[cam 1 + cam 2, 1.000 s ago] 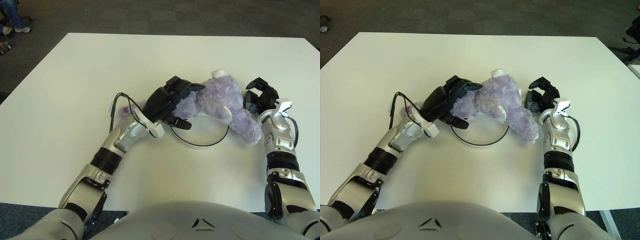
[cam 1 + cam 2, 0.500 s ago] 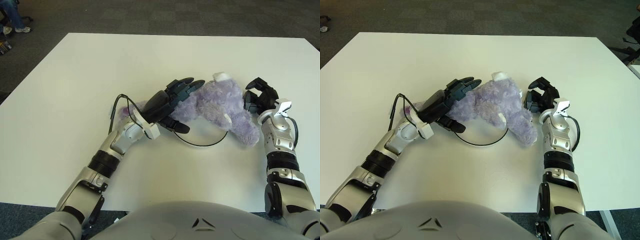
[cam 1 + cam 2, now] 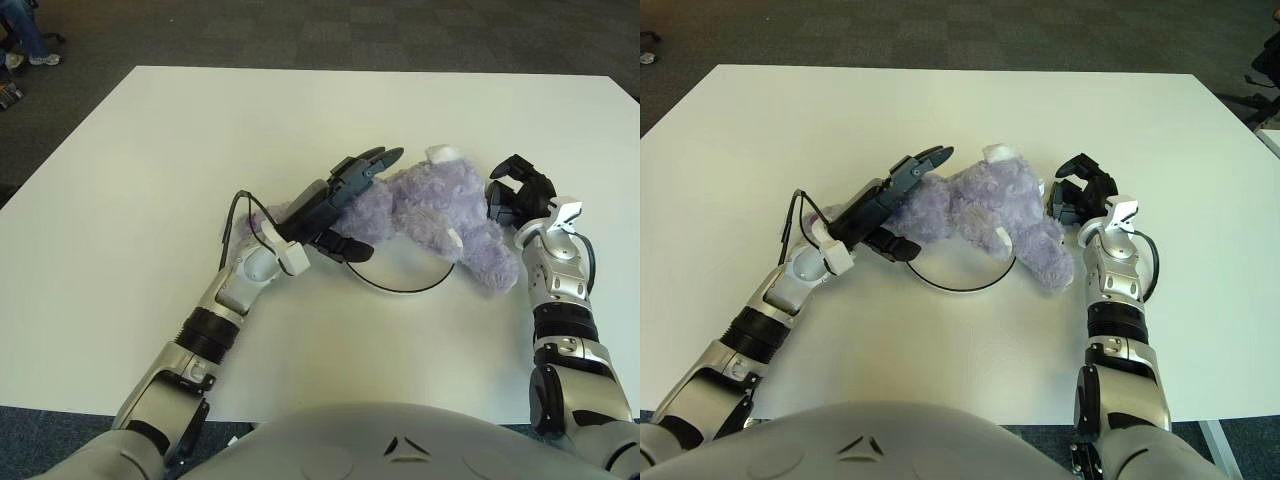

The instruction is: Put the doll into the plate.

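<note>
Left hand (image 3: 335, 200) uncurled, fingers flat beside doll (image 3: 440, 215)

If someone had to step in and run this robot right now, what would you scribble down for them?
Left hand: fingers straight and spread, against the left side of the fluffy purple plush doll, holding nothing.
Right hand: just right of the doll, fingers curled, holding nothing.
The doll lies across the far and right edge of the white plate with the thin dark rim, its right end hanging off past the rim onto the white table.
Done: doll partly on the plate.
Left: perhaps nudge it fully inside the rim.
</note>
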